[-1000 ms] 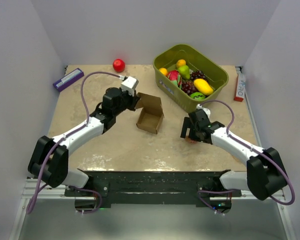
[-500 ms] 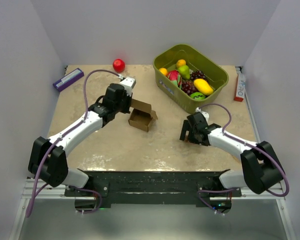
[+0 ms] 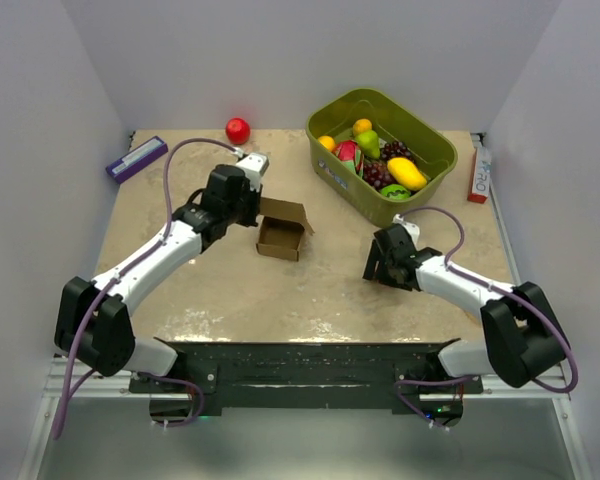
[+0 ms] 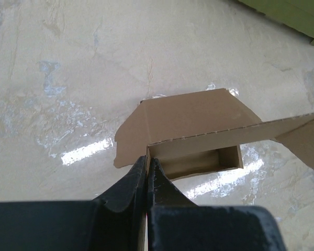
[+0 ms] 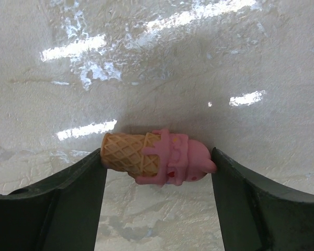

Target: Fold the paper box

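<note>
Beige marbled tabletop (image 3: 320, 290), left fingers (image 4: 137, 182) tight on paper box (image 4: 193, 123) wall, right fingers (image 5: 236, 194) astride toy ice-cream cone (image 5: 157, 156), grip unclear.

Bright even overhead light, glare streaks on table (image 5: 146, 31), soft shadows, pics sharp

Overhead, close wrist views, left shares paper box (image 3: 281, 238)
</note>
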